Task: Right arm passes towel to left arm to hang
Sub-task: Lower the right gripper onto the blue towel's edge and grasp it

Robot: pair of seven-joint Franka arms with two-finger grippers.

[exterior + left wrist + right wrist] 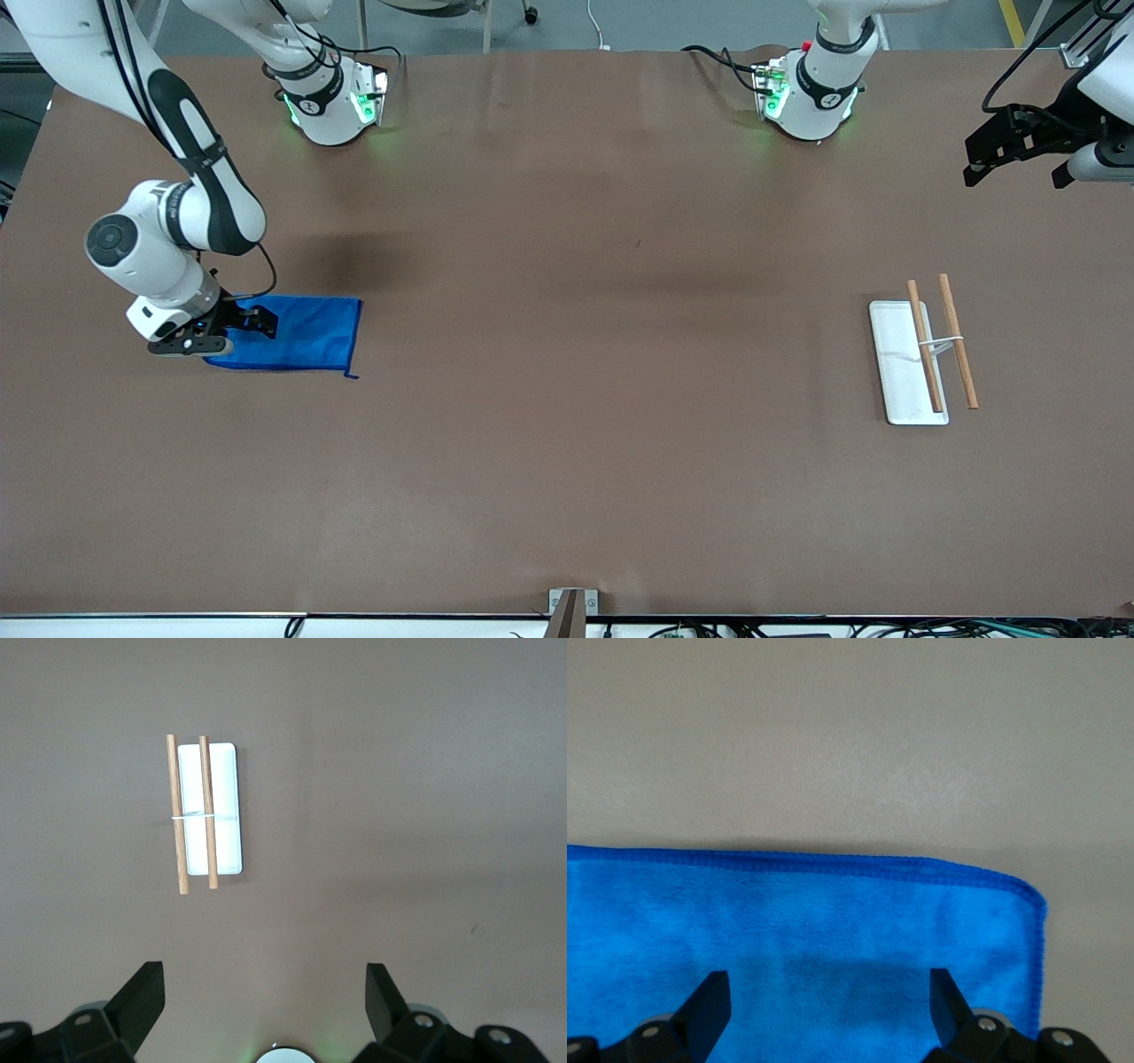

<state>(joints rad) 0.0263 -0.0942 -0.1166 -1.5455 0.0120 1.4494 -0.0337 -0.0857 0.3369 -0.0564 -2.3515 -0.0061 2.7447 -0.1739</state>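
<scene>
Brown matte tabletop (567,461) carries a bright blue, softly wrinkled rectangular towel (306,335) at the right arm's end; the right gripper (232,330) hangs spread wide over it, grasping nothing, while the left gripper (1019,146) waits released above the table's other end

front: high, facing arms | left wrist: downward over rack (205,811) | right wrist: close above towel (797,939)

A white-based towel rack stands on the brown table (567,443), two wooden rods (943,342) held up by a white bracket
</scene>
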